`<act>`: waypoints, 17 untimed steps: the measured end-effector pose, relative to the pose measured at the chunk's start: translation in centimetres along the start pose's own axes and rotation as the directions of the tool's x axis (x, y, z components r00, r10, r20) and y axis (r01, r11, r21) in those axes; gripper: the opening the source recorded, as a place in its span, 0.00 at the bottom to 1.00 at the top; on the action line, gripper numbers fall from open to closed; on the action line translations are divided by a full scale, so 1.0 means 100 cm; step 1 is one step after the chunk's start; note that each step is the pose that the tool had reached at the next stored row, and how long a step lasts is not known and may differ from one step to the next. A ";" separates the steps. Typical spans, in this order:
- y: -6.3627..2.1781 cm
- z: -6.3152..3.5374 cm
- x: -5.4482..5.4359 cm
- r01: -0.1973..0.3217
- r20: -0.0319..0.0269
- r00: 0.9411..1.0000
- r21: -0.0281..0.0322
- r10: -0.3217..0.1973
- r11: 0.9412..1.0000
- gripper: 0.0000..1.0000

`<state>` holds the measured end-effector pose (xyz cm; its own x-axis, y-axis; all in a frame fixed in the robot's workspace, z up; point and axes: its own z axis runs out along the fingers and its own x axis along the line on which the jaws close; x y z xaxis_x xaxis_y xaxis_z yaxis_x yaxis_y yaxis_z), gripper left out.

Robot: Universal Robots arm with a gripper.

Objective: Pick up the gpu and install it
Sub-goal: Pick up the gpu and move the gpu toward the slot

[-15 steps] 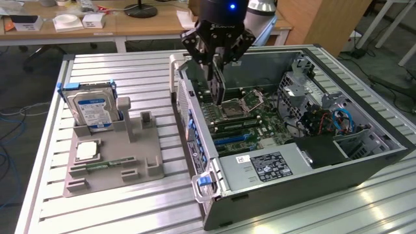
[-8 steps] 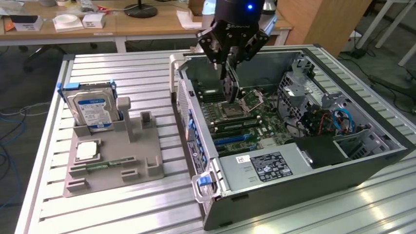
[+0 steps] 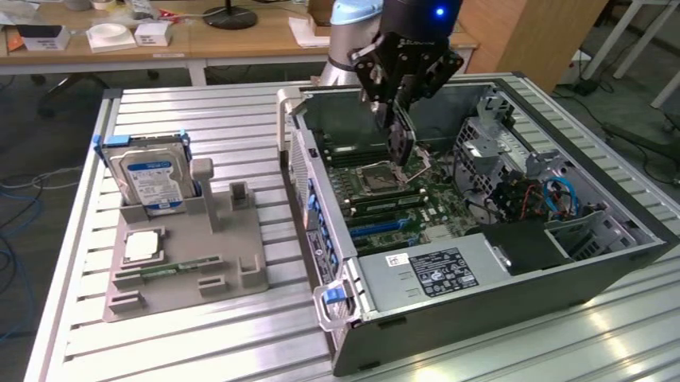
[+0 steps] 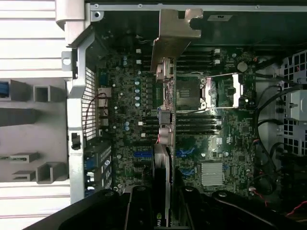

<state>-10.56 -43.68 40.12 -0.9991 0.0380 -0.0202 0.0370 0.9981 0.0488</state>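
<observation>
My gripper (image 3: 396,107) hangs over the open computer case (image 3: 318,263), shut on the gpu (image 3: 400,147). The card hangs on edge, its lower end still well above the motherboard (image 3: 425,203). In the wrist view the gpu (image 4: 163,143) shows edge-on between my fingers (image 4: 139,211), its silvery bracket (image 4: 175,38) pointing toward the case wall. It is clear of the blue slots (image 4: 143,154) on the board.
A grey fixture tray (image 3: 228,263) lies at the exterior view's left with a hard drive (image 3: 154,179), a CPU chip (image 3: 142,245) and a memory stick (image 3: 181,268). The power supply (image 3: 447,270), drive cage (image 3: 494,147) and cables (image 3: 558,199) crowd the case.
</observation>
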 end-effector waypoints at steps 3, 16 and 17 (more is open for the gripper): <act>0.0004 0.0003 -0.012 0.000 0.000 1.000 0.000 0.000 1.000 0.27; 0.0023 0.0014 -0.063 0.000 0.000 1.000 0.000 0.000 1.000 0.27; 0.0025 0.0015 -0.067 0.000 0.000 1.000 0.000 0.000 1.000 0.27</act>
<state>-3.84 -43.69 40.12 -0.9991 0.0381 -0.0202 0.0370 0.9981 0.0488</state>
